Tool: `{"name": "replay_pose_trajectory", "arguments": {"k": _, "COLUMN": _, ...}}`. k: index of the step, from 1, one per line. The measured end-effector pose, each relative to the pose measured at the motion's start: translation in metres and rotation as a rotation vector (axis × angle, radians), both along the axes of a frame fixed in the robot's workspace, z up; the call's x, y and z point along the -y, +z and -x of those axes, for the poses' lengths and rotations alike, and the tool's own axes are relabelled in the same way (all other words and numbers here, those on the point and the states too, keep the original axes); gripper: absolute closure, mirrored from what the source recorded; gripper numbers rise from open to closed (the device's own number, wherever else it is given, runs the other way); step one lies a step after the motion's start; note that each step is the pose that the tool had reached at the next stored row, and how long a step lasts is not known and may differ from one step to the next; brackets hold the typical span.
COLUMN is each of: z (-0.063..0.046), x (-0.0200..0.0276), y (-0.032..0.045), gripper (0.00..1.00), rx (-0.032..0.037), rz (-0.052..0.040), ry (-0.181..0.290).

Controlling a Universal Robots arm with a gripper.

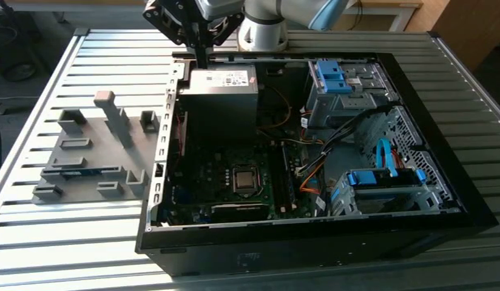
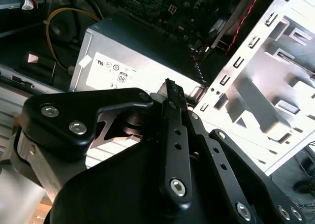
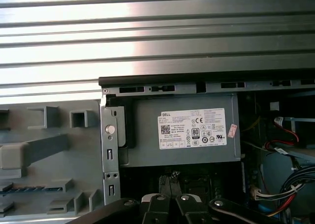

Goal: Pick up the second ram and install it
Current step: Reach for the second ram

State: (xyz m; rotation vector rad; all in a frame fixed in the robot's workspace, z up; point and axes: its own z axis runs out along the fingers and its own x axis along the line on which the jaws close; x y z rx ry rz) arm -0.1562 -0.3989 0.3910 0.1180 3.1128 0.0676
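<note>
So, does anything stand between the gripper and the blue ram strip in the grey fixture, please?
Yes. The gripper hangs over the grey power-supply box; the long blue ram strip lies in the grey fixture plate outside the black case. The case's metal side wall and a tall grey fixture post stand between them.

on the desk, the fixture plate lies just beside the computer case, on the exterior view's left; the second ram rests in that plate.
</note>
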Motion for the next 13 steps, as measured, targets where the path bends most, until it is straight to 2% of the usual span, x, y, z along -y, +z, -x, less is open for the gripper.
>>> {"name": "replay_pose_trajectory", "arguments": {"k": 13, "z": 0.0040, "x": 0.0000, "y": -0.0005, "gripper": 0.89, "rx": -0.0001, "rz": 0.0000, "ry": 0.000}}
